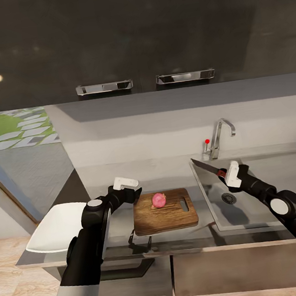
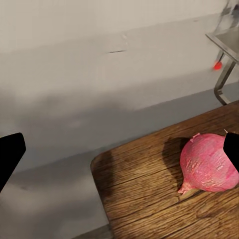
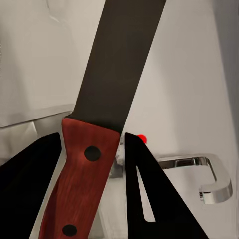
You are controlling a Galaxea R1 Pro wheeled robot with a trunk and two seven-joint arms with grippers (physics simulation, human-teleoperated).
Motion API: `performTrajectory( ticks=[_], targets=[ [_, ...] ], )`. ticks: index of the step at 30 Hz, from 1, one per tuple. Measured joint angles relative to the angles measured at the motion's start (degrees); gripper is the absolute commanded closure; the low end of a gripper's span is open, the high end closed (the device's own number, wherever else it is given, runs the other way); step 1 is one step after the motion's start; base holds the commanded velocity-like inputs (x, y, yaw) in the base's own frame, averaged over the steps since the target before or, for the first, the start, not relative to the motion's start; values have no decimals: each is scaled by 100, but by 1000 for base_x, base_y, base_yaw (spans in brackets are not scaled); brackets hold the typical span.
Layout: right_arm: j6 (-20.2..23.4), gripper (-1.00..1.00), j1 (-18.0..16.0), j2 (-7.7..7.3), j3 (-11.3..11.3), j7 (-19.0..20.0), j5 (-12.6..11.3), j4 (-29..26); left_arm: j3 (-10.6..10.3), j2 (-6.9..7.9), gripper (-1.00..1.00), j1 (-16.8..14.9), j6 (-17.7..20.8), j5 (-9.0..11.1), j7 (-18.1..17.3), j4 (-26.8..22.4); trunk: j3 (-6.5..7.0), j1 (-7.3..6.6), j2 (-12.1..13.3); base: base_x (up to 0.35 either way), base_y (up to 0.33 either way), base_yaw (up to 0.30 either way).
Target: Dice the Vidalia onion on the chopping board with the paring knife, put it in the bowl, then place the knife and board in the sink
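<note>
Round pink onion (image 1: 159, 199) sits on the grained wooden chopping board (image 1: 165, 217), on the brushed-metal table (image 1: 101, 183). Left hand (image 1: 134, 191) fingers apart beside it. Right hand (image 1: 224, 175) clamps the red-handled, dark-bladed paring knife (image 1: 206, 167) over the steel sink (image 1: 267, 192)

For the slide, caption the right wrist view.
Right gripper clamps the paring knife by its red handle, dark blade pointing away from the chrome tap.

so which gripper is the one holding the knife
The right gripper, shut on the paring knife above the sink; the left gripper holds nothing, beside the onion.
</note>
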Motion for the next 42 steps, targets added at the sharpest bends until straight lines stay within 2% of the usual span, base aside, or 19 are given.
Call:
performTrajectory(
  ticks=[6, 11, 16, 19, 24, 33, 37, 40, 42],
  targets=[
    [-155, 100, 0, 1, 5, -95, 85, -3, -5, 0, -100, 0, 0, 0, 0, -1, 0, 0, 0, 0, 0, 0],
    [-173, 100, 4, 6, 4, -230, 457, -3, -6, 0, -100, 1, 0, 0, 1, -1, 0, 0, 0, 0, 0, 0],
    [-194, 100, 6, 10, 17, -522, 1029, -4, -6, 0, -100, 0, 0, 0, -1, -1, 0, 0, 0, 0, 0, 0],
    [-202, 100, 5, 27, 33, -623, 1202, -8, -6, 0, -100, 0, 0, 0, -1, -1, 0, 0, 0, 0, 0, 0],
    [-207, 100, 8, 33, 47, -664, 1275, -10, -6, 0, -100, 0, 0, 0, -2, -1, 0, 0, 0, 0, 0, 0],
    [-201, 100, 9, 81, 73, -677, 1323, -9, -5, -1, -100, 0, 2, 0, -1, -1, 0, 0, 0, 0, 252, 0],
    [-204, 100, 9, 102, 301, -703, 1371, -10, -6, -1, -100, 1, 1, 0, -2, -1, 0, 0, 0, 0, 158, 0],
    [-210, 100, 9, 109, 546, -880, 1708, -10, -6, 0, -100, 2, 0, 0, -3, -1, 0, 0, 0, 0, 46, 0],
    [-210, 100, 9, 108, 612, -1003, 1893, -8, -6, 0, -100, 3, 0, 0, -3, -1, 0, 0, 0, 0, 49, 0]
  ],
)
